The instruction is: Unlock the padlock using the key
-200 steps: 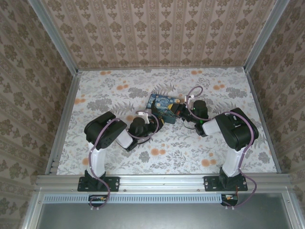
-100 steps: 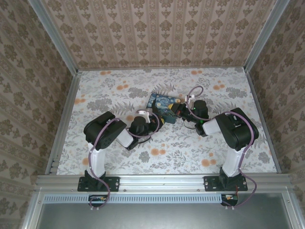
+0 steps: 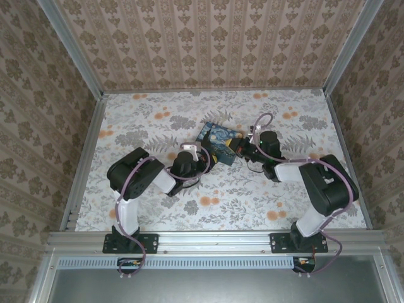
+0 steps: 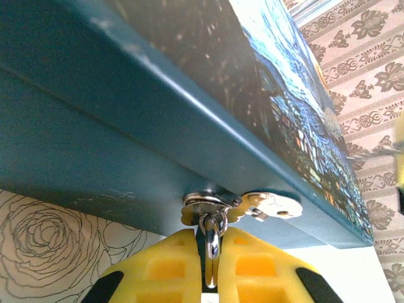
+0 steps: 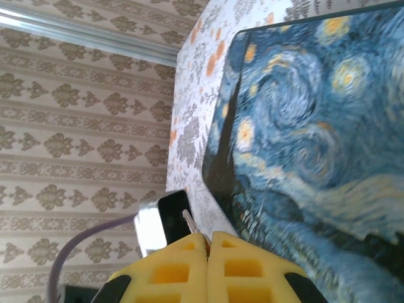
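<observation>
Yellow pads (image 5: pixel 158 274) leave only a sliver of the key (image 5: pixel 188 219) poking out, so risk one is that it twists or slides back in the grip once it's pushed against the padlock (image 4: pixel 211 246). Risk two: no keyhole is visible and the lock body is buried between the other arm's pads, so insertion would go in blind and could skid onto the clasp (image 4: pixel 202 201) or the box (image 5: pixel 297 126) wall. Risk three: the lock dangles from the clasp and the box looks loose on the tabletop (image 3: pixel 158 113), so a side push could swing the lock or shove the box. Risk four: both arms crowd the box, so a collision is possible. Left end effector (image 3: pixel 207 159) sits at the box's 7 o'clock in the top view, clamped on what I take to be the lock's metal loop, just under the clasp. Right end effector (image 5: pixel 207 238) sits at the box's 3 o'clock, pads pressed together on the key, which sticks out at 11 o'clock from the tips. Key and lock are on opposite sides of the box, not touching.
</observation>
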`<state>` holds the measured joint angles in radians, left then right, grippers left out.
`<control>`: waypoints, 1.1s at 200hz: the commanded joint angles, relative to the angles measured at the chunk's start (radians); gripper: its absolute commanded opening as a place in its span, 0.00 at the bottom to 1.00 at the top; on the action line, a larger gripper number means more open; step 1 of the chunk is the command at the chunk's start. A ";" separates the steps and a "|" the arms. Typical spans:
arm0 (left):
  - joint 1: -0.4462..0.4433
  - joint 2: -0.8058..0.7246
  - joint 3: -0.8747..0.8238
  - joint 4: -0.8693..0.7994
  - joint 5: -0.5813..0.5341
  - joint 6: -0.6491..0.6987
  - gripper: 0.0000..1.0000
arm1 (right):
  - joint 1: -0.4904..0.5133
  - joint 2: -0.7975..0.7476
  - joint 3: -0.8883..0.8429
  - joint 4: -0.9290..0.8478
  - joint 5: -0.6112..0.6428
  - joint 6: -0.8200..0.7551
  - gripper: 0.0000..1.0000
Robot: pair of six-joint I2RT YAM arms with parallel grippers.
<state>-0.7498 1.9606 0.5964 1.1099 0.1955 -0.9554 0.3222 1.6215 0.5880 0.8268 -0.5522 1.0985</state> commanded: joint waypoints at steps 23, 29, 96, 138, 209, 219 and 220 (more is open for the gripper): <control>0.022 -0.062 0.011 -0.033 0.057 -0.093 0.00 | 0.005 -0.142 -0.149 -0.038 -0.037 -0.016 0.00; 0.023 -0.068 0.014 -0.038 0.064 -0.095 0.00 | 0.010 -0.155 -0.169 -0.040 -0.035 -0.018 0.00; 0.026 -0.104 0.016 -0.028 0.122 -0.178 0.00 | 0.127 -0.157 -0.274 -0.020 0.057 -0.014 0.00; 0.029 -0.116 0.005 -0.002 0.137 -0.215 0.00 | 0.156 -0.003 -0.293 0.162 0.102 0.058 0.00; 0.034 -0.122 -0.020 0.035 0.145 -0.247 0.00 | 0.156 0.137 -0.276 0.309 0.151 0.130 0.00; 0.033 -0.119 -0.023 0.043 0.148 -0.250 0.00 | 0.156 0.135 -0.274 0.310 0.156 0.133 0.00; 0.033 -0.119 -0.022 0.043 0.148 -0.250 0.00 | 0.156 0.134 -0.274 0.309 0.156 0.134 0.00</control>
<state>-0.7238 1.8633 0.5884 1.0679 0.3187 -1.1828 0.4744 1.7393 0.3019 1.0763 -0.4335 1.2053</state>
